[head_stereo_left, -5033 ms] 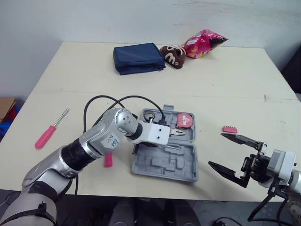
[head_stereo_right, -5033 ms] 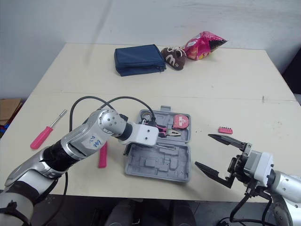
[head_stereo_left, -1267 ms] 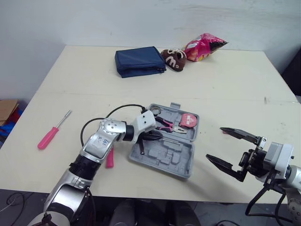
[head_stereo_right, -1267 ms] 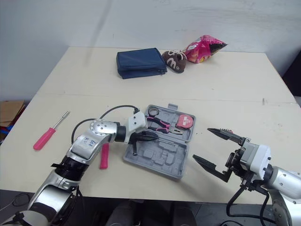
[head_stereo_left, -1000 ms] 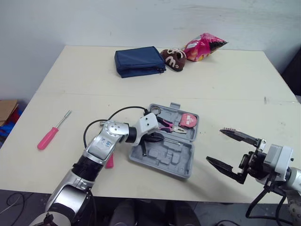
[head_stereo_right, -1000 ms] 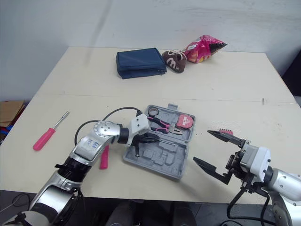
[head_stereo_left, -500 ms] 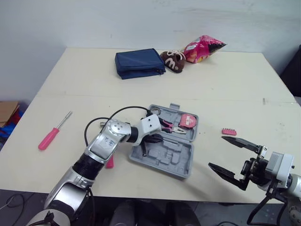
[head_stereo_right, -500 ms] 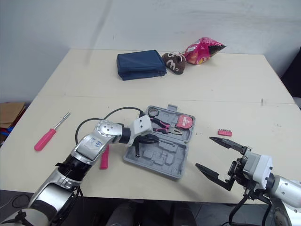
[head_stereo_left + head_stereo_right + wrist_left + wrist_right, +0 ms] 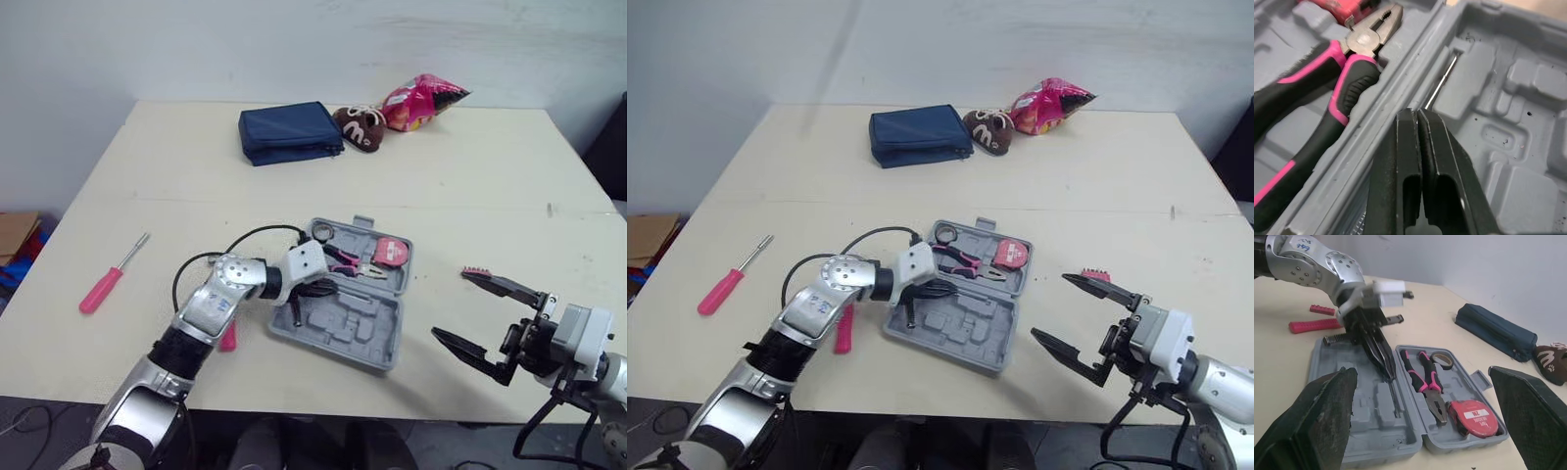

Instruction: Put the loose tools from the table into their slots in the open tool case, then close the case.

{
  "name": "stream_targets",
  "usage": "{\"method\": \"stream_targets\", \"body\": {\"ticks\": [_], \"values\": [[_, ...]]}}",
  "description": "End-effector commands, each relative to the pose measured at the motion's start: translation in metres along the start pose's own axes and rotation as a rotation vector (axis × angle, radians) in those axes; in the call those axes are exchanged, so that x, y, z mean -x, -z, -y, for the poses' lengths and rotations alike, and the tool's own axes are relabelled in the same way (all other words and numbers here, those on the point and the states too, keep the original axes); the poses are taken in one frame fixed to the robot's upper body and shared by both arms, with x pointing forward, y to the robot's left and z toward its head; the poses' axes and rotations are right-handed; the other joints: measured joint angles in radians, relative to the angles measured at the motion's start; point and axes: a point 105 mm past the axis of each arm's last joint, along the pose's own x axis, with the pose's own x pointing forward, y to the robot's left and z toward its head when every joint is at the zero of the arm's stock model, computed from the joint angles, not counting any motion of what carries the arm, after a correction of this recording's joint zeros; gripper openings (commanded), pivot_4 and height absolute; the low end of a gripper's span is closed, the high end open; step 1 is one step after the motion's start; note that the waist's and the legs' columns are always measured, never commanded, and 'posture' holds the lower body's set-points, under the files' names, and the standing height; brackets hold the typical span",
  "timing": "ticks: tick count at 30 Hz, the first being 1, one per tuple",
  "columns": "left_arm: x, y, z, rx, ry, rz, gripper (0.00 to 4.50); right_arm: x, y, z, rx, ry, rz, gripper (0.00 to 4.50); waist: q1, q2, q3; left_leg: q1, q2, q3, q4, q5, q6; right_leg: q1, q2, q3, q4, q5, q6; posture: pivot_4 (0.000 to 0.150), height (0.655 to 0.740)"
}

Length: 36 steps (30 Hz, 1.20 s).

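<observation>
The grey tool case (image 9: 345, 328) lies open near the table's front edge. Its far half holds pink-handled pliers (image 9: 347, 261), a red tape measure (image 9: 390, 251) and a tape roll (image 9: 322, 231). My left gripper (image 9: 329, 288) is shut, its tips (image 9: 1416, 113) on the case's hinge ridge, touching the end of a thin metal rod (image 9: 1442, 81) lying in the near half. My right gripper (image 9: 451, 305) hangs wide open to the right of the case. A pink screwdriver (image 9: 103, 284) lies far left, a pink-handled tool (image 9: 842, 329) under my left arm, a pink bit holder (image 9: 1095, 276) behind my right gripper's far finger.
At the table's far side lie a blue pouch (image 9: 289, 128), a brown plush item (image 9: 360, 122) and a pink snack bag (image 9: 422, 96). A cardboard box (image 9: 12, 227) sits on the floor beyond the table's left edge.
Over five seconds the case has turned slightly and my left gripper has stayed at its hinge ridge. In the last half second my right gripper has risen a little, in front of the bit holder.
</observation>
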Motion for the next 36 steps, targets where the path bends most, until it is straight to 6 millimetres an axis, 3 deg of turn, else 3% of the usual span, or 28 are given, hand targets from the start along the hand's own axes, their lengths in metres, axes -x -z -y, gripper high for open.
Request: {"method": "stream_targets", "body": {"ticks": [1, 3, 7, 10, 13, 17, 18, 22, 25, 31, 36], "values": [[0.035, -0.044, -0.01, -0.136, -0.014, 0.223, 0.06, 0.006, -0.012, 0.006, 0.05, 0.003, 0.007, 4.5, 0.001, 0.0, 0.001, -0.002, 0.0, 0.0, 0.0, 0.0, 0.0, -0.002, 0.0, -0.001, 0.0, 0.0, 0.0, 0.15, 0.74], [0.053, -0.049, -0.016, -0.12, -0.05, 0.289, 0.06, 0.01, -0.011, 0.008, 0.053, -0.002, -0.007, 4.5, 0.0, 0.0, 0.001, -0.003, 0.0, 0.0, 0.0, 0.002, -0.004, -0.002, 0.0, -0.002, -0.001, 0.0, 0.0, 0.15, 0.74], [0.12, -0.026, -0.034, -0.061, -0.195, 0.273, 0.06, 0.031, -0.009, 0.02, 0.086, -0.007, -0.066, 4.5, -0.013, 0.0, 0.003, -0.002, 0.0, 0.002, 0.0, 0.001, -0.003, -0.001, 0.001, -0.002, -0.003, 0.0, 0.0, 0.15, 0.74], [0.157, -0.005, -0.039, -0.047, -0.318, 0.187, 1.35, 0.046, -0.007, 0.025, 0.103, -0.013, -0.108, 4.5, -0.02, -0.002, 0.006, -0.002, 0.0, 0.001, 0.0, -0.002, 0.001, 0.0, 0.001, -0.003, -0.003, 0.0, 0.0, 0.15, 0.74], [0.221, 0.02, -0.047, 0.033, -0.554, 0.104, 2.72, 0.072, -0.003, 0.04, 0.137, 0.02, -0.193, 4.5, -0.021, -0.005, 0.009, -0.001, -0.001, 0.001, 0.0, -0.003, 0.003, 0.002, 0.0, -0.002, -0.003, 0.0, 0.002, 0.15, 0.74], [0.287, 0.051, -0.034, 0.065, -0.76, -0.033, 4.44, 0.101, 0.0, 0.061, 0.157, 0.094, -0.263, 4.5, -0.027, -0.006, 0.012, 0.001, 0.0, 0.001, -0.003, -0.004, -0.001, 0.0, -0.001, -0.001, -0.004, 0.0, 0.001, 0.15, 0.74], [0.296, 0.055, -0.031, 0.072, -0.789, -0.048, 4.44, 0.104, 0.0, 0.063, 0.159, 0.098, -0.273, 4.5, -0.026, -0.006, 0.012, 0.001, 0.0, 0.001, -0.003, -0.005, -0.002, 0.0, -0.001, -0.001, -0.004, 0.0, 0.001, 0.15, 0.74], [0.38, 0.089, -0.006, 0.117, -1.07, -0.2, 4.44, 0.136, 0.006, 0.084, 0.182, 0.199, -0.35, 4.5, -0.026, -0.006, 0.012, 0.0, 0.0, 0.002, -0.01, -0.005, -0.006, -0.004, -0.002, 0.0, -0.005, -0.001, -0.001, 0.15, 0.74], [0.425, 0.103, 0.01, 0.166, -1.211, -0.295, 4.44, 0.15, 0.01, 0.091, 0.179, 0.24, -0.385, 4.5, -0.025, -0.008, 0.012, -0.001, -0.001, 0.004, -0.018, -0.002, -0.004, -0.011, -0.002, 0.0, -0.005, -0.003, -0.004, 0.15, 0.74], [0.459, 0.116, 0.033, 0.235, -1.284, -0.409, 4.44, 0.184, 0.024, 0.088, 0.138, 0.301, -0.483, 4.5, -0.022, -0.007, 0.012, -0.001, 0.0, 0.006, -0.021, -0.003, -0.007, -0.013, -0.003, -0.005, -0.006, -0.003, -0.005, 0.15, 0.74], [0.46, 0.115, 0.032, 0.241, -1.278, -0.396, 4.44, 0.196, 0.035, 0.084, 0.128, 0.328, -0.514, 4.5, -0.028, -0.007, 0.012, 0.0, 0.0, 0.008, -0.02, -0.005, -0.009, -0.013, -0.003, -0.004, -0.004, -0.003, -0.005, 0.15, 0.74]]}}
